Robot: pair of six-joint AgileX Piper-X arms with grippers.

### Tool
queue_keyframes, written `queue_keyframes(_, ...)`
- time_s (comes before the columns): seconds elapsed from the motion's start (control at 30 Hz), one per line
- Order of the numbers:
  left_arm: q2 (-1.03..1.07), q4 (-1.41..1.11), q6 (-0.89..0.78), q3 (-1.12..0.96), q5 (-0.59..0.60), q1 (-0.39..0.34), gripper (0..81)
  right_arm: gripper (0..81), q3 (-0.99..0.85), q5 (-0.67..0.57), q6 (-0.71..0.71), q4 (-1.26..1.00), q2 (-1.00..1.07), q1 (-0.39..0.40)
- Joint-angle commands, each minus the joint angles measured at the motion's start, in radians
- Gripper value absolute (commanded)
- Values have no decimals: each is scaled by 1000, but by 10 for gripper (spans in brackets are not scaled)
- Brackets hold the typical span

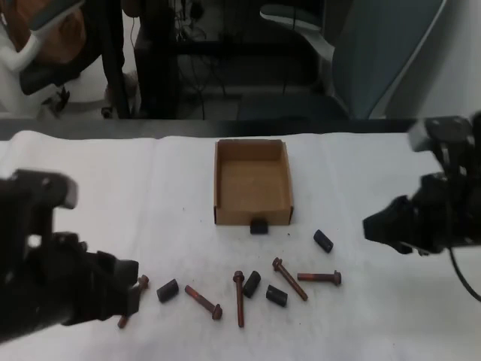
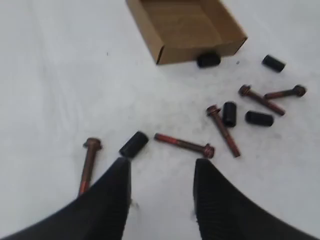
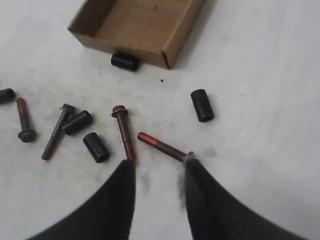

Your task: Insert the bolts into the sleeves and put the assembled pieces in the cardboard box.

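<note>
In the high view, the left arm (image 1: 60, 293) sits low at the counter's (image 1: 90, 173) near left and covers part of the leftmost bolt (image 1: 132, 299). The right arm (image 1: 425, 218) hangs at the far right. How either arm's jaws stand is hard to make out here. The cardboard box (image 1: 233, 213) lies mid-counter with a box-side sleeve (image 1: 258, 226) against its near wall. Loose bolts and sleeves are scattered in front of it.

In the left wrist view, the left jaws are parted and grip nothing. A near sleeve (image 2: 133, 144) lies just beyond one finger (image 2: 112, 200), which hides the leftmost bolt's shank end. The box is cut off at the edge.

In the right wrist view, the right jaws are parted and empty. A slanted bolt's (image 3: 161, 146) head end meets one fingertip (image 3: 192, 167), but I cannot tell whether they touch.
</note>
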Motion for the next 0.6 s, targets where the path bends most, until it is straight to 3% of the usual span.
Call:
queue_keyframes(0.0,144,113,49,-92,-47,-6,391,444,-128,6,-114,111,150,21)
queue_keyframes(0.1,278,132,67,-157,-54,-6,391,619,-251,85,-167,169,287,47)
queue_keyframes(0.27,444,128,125,-236,-67,-6,391,578,-404,143,-266,240,478,90)
queue_keyframes(0.4,548,132,158,-281,-120,-6,405,563,-506,296,-348,299,601,116)
queue_keyframes(0.57,648,133,160,-329,-128,-6,582,563,-572,312,-361,353,707,117)
